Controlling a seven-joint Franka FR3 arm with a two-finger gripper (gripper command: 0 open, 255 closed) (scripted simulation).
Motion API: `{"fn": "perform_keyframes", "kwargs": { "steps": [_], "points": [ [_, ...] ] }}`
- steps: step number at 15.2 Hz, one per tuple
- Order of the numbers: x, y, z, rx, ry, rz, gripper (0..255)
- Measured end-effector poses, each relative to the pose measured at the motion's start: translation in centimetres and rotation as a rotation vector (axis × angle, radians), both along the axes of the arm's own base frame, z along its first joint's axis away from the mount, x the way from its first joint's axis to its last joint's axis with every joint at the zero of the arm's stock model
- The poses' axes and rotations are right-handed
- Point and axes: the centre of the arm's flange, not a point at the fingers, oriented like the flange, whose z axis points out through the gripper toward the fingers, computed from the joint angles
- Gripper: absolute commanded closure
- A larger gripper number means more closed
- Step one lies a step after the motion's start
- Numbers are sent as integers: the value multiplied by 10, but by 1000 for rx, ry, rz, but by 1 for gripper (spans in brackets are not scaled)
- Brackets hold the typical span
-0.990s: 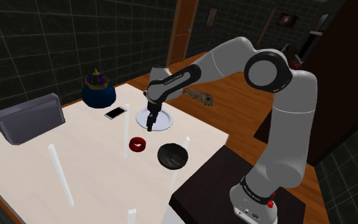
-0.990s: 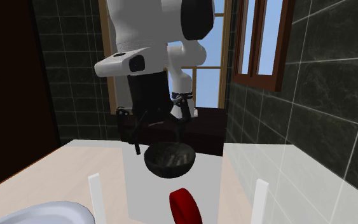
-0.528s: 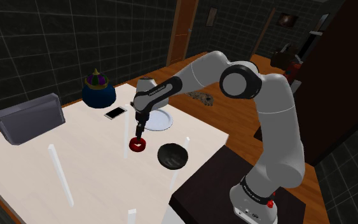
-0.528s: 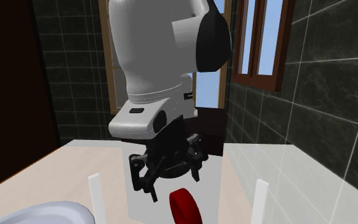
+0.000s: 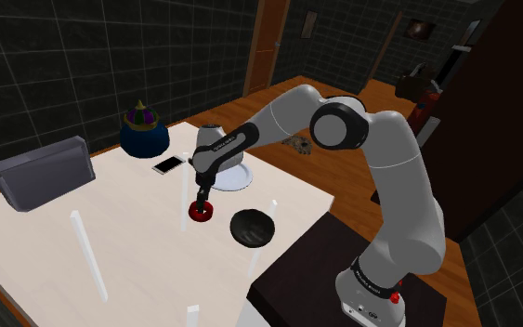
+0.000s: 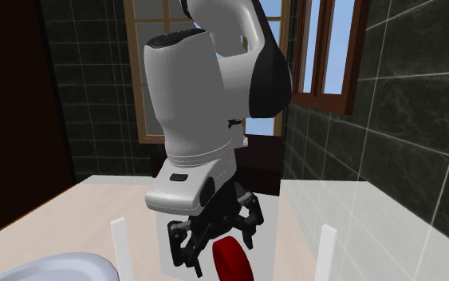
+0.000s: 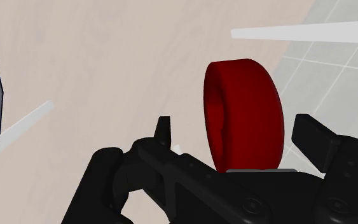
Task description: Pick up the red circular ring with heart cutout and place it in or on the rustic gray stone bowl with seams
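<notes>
The red ring (image 5: 200,215) lies on the pale table (image 5: 111,232) next to the dark stone bowl (image 5: 252,228). My gripper (image 5: 202,199) hangs right over the ring, pointing down. In the wrist view the ring (image 7: 247,114) stands between the two black fingers (image 7: 165,130), which are spread wide and do not touch it, so my gripper (image 7: 238,130) is open. The second exterior view has the gripper (image 6: 218,246) low over the table with the ring (image 6: 232,260) just beside it; the arm hides the bowl there.
A white plate (image 5: 228,176) lies behind the gripper, with a phone (image 5: 168,164) and a blue pot (image 5: 143,137) further back. A grey box (image 5: 41,173) stands at the shoulder view's left. Thin white posts (image 5: 88,253) rise from the table, one (image 5: 184,181) close beside the gripper.
The arm has swung from near the bowl toward the ring and come down; the open gripper now straddles the ring. The ring and bowl have not moved.
</notes>
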Motion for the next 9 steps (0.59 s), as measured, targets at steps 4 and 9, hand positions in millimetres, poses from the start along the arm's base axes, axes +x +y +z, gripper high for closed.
{"fn": "perform_keyframes", "kwargs": {
  "steps": [4,9],
  "points": [
    [-1,0,-3,0,-1,0,0],
    [-1,0,-3,0,-1,0,255]
  ]
}}
